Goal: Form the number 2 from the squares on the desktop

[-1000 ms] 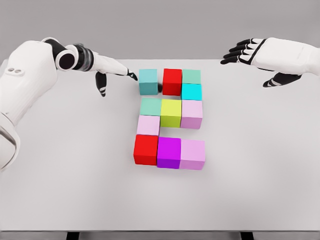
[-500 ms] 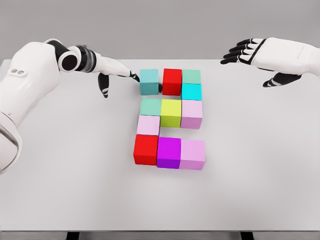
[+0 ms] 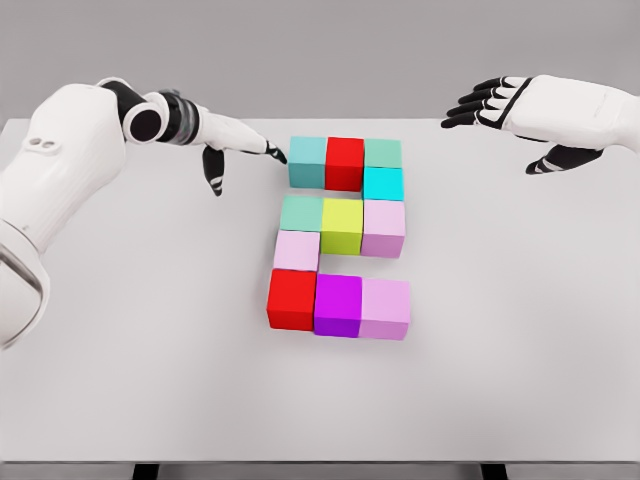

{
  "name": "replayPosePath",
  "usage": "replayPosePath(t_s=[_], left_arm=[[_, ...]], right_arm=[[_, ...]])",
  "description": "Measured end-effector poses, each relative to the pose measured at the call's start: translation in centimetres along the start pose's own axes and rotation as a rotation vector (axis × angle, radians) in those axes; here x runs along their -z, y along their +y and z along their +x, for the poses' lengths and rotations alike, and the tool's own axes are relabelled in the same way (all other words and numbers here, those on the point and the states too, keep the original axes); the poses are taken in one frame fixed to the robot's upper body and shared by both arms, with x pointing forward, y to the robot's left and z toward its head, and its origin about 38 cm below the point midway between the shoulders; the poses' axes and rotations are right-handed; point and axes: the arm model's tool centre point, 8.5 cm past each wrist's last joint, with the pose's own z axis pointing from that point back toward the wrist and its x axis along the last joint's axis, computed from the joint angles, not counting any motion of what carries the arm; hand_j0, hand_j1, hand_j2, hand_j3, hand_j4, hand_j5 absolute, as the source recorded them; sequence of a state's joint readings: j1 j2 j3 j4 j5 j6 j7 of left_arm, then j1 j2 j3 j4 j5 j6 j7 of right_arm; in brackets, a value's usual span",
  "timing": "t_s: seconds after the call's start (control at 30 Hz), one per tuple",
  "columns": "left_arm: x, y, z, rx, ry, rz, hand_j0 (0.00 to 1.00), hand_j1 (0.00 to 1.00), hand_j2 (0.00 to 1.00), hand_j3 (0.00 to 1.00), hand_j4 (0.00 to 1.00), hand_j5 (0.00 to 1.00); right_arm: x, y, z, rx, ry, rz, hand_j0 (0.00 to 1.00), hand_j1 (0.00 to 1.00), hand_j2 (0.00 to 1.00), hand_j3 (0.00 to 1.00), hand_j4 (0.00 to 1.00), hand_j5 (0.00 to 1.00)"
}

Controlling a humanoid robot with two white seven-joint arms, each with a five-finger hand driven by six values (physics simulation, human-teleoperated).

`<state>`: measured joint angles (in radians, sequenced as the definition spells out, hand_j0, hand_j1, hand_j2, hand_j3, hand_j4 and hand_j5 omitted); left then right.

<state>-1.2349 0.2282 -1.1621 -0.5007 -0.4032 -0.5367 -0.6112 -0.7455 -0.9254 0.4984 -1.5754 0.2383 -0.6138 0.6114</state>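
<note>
Grey wall behind, pale white bench (image 3: 150,380) below, carrying eleven coloured cubes already laid out as a blocky 2. Top row: teal cube (image 3: 307,160) touching red cube (image 3: 345,162), then green-teal cube (image 3: 383,153) with cyan cube (image 3: 383,184) just in front. Middle row: mint cube (image 3: 301,213), yellow-green cube (image 3: 342,223), pale pink cube (image 3: 384,228). Lilac cube (image 3: 296,250) linking down on the left to bottom row: second red cube (image 3: 292,298), magenta cube (image 3: 338,305), light pink cube (image 3: 385,308). Left hand (image 3: 235,150) beside the teal cube, fingers extended and grasping nothing, one fingertip close to or touching its left face; contact too fine to confirm. Right hand (image 3: 510,112) raised well apart at the far right, fingers spread, empty. Step likely a final nudge: best done pushing low and square along the row, gently, so neighbours stay aligned. Left thumb partly shadowed; right forearm cut off by the frame edge.
</note>
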Motion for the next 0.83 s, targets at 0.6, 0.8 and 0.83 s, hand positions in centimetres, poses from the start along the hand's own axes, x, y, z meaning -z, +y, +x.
replayPosePath(t_s=[0.6,0.8,0.83], left_arm=[[-16.0,-12.4,-9.1,-0.588,-0.203,0.489,1.0,1.0,1.0,1.0,1.0,1.0],[-20.8,-11.8,-7.6,-0.543,-0.27,0.528,1.0,1.0,1.0,1.0,1.0,1.0],[-21.1,-11.7,-7.4,-0.539,-0.274,0.53,1.0,1.0,1.0,1.0,1.0,1.0]], right_arm=[[0.0,0.0,0.0,0.0,0.0,0.001,1.0,1.0,1.0,1.0,1.0,1.0],[0.0,0.0,0.0,0.0,0.001,0.001,1.0,1.0,1.0,1.0,1.0,1.0],[0.0,0.0,0.0,0.0,0.001,0.001,1.0,1.0,1.0,1.0,1.0,1.0]])
